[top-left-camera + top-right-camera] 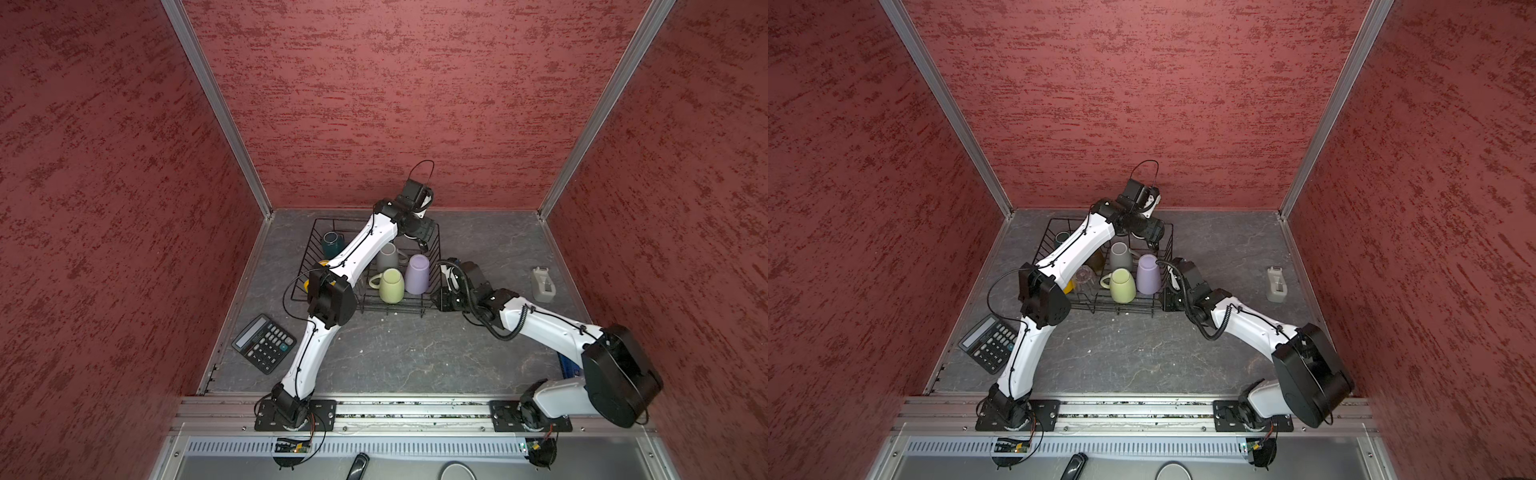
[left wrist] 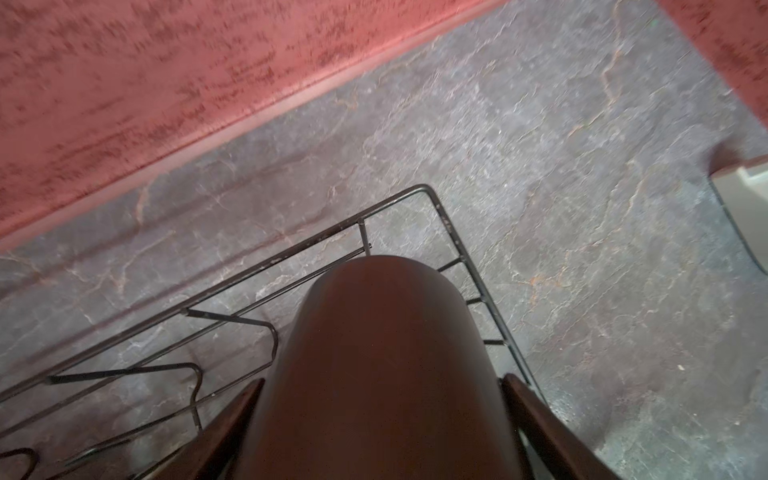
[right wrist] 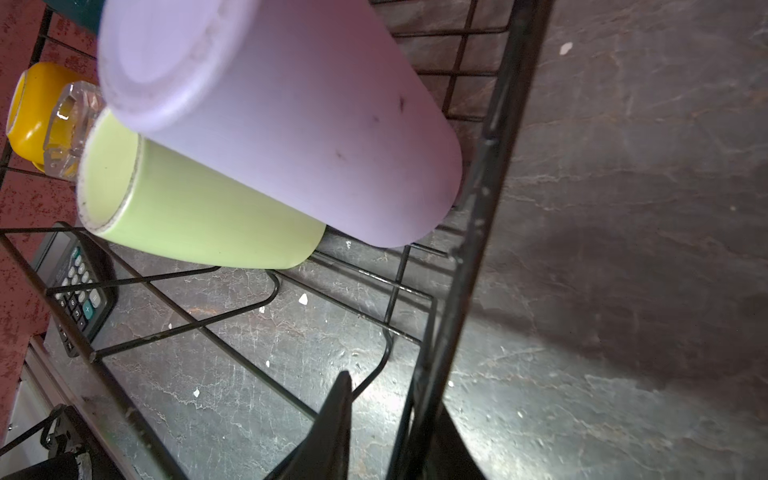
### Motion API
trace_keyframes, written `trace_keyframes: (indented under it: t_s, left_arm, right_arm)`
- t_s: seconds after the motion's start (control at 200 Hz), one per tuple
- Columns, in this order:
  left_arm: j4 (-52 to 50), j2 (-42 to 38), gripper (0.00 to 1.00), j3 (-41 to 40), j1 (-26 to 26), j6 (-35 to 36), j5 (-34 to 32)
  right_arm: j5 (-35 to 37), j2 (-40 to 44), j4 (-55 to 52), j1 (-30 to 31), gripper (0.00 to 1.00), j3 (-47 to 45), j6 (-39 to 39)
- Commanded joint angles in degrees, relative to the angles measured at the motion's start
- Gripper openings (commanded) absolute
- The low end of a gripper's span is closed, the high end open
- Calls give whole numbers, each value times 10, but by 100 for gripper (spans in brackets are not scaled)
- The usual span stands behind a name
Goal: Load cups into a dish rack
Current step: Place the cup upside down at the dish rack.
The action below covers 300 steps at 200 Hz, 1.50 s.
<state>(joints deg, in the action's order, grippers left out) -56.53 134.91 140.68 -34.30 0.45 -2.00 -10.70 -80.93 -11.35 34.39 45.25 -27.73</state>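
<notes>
The black wire dish rack [image 1: 305,253] stands at the back of the table. In it are a teal mug [image 1: 332,244], a grey mug [image 1: 387,257], a lilac tumbler [image 1: 417,274], a light green mug [image 1: 391,286], a brown glass [image 1: 1096,259], a clear ribbed glass [image 1: 1084,278] and a yellow mug [image 3: 33,112]. My left gripper [image 2: 384,378] is shut on a dark brown mug [image 2: 382,332] above the rack's far right corner. My right gripper [image 3: 395,390] is open. One finger is on each side of the rack's right rim wire [image 3: 469,232], and the inner finger is clear of it.
A calculator [image 1: 264,343] lies left of the rack, near the left wall. A grey tape dispenser [image 1: 543,284] stands by the right wall. Red walls close in three sides, and my left arm reaches across over the rack.
</notes>
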Motion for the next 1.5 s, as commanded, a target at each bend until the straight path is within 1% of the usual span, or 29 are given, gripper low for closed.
trace_keyframes:
  t_s: [0.0, 0.11, 0.22, 0.366, 0.656, 0.797, 0.917, 1.007, 1.142, 1.222, 1.358, 1.498]
  left_arm:
    - [2, 0, 0, 24, -1, -17, -8]
    - [3, 5, 0, 24, -1, -18, -6]
    - [5, 12, 0, 25, -1, -23, -8]
    - [5, 21, 0, 25, -3, -28, 7]
    - [-10, 29, 0, 25, -17, -29, 30]
    - [-17, 36, 0, 25, -23, -32, 33]
    - [-23, 40, 0, 25, -26, -36, 35]
    - [-31, 42, 6, 25, -26, -36, 27]
    - [-37, 47, 15, 24, -26, -33, 23]
    - [-40, 50, 20, 25, -26, -33, 23]
    - [-45, 58, 29, 26, -25, -31, 28]
    - [-45, 64, 42, 28, -26, -31, 33]
  right_arm:
    - [-37, -20, -42, 19, 29, -28, 3]
    - [-36, -17, -42, 19, 33, -30, 2]
    - [-34, -13, -42, 19, 38, -32, 0]
    - [-33, -10, -36, 19, 45, -36, -7]
    - [-30, -16, -23, 19, 52, -33, -18]
    - [-12, -7, -25, 20, 57, -36, -26]
    - [0, 0, -25, 19, 63, -35, -34]
    - [5, 2, -21, 19, 68, -35, -40]
    - [14, 4, -15, 19, 80, -34, -48]
    - [21, 8, -16, 19, 85, -33, -48]
    - [38, 28, -24, 18, 91, -31, -50]
    - [57, 55, -34, 17, 95, -26, -54]
